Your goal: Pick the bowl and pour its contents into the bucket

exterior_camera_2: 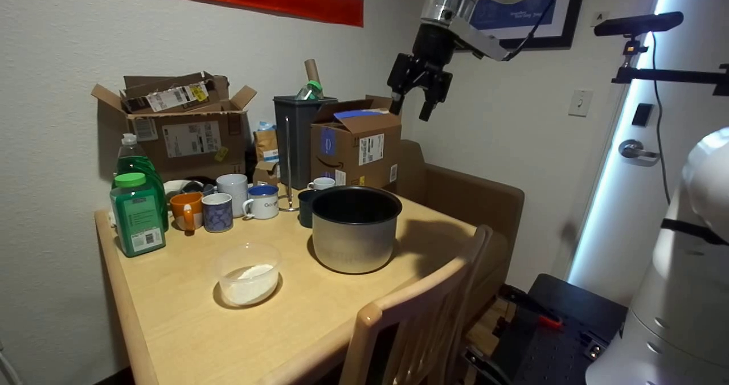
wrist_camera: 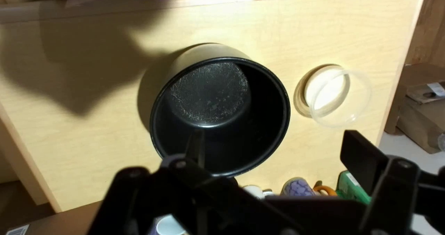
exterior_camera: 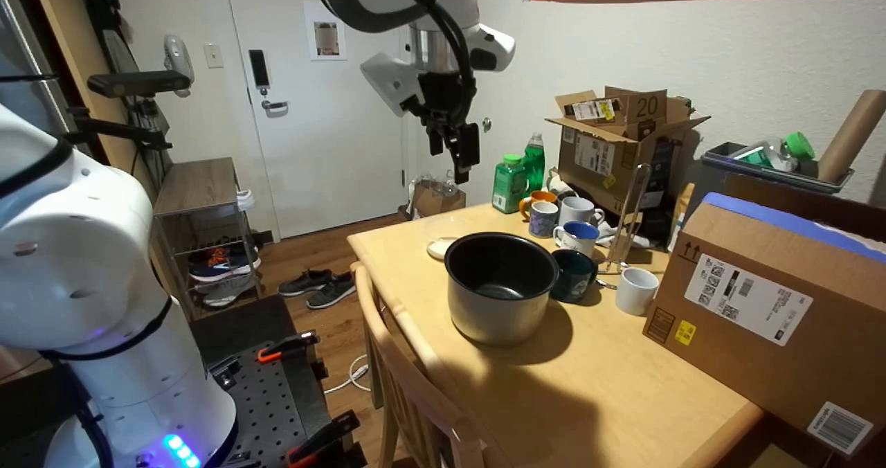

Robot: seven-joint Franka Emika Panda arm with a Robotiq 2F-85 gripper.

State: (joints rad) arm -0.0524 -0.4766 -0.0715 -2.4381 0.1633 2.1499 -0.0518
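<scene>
The small, round, clear plastic bowl (exterior_camera_2: 249,288), with white contents (exterior_camera_2: 259,270) in its lower part, stands upright on the pale wooden desk (exterior_camera_2: 182,322), well below the black two-fingered hand (exterior_camera_2: 410,111) and, by the wrist view, ahead of the finger on that view's right. The large, round, silver-grey metal bucket (exterior_camera_2: 354,245), black inside, stands apart from the bowl, also below the hand but ahead of the opposite finger. The hand's fingers (wrist_camera: 361,158) are spread wide and hold nothing. I take this as the reach before the grasp; the next move seems to call for shifting over the bowl, lowering, and pinching its thin-looking wall gently, keeping it level until it is above the bucket. Only the wrist view looks down on the bucket's scuffed base, where no white shows. In an exterior view the bowl's clear wall all but vanishes, and mainly the contents (exterior_camera: 440,248) give it away; both exterior views show the hand's height, which the wrist view does not.
</scene>
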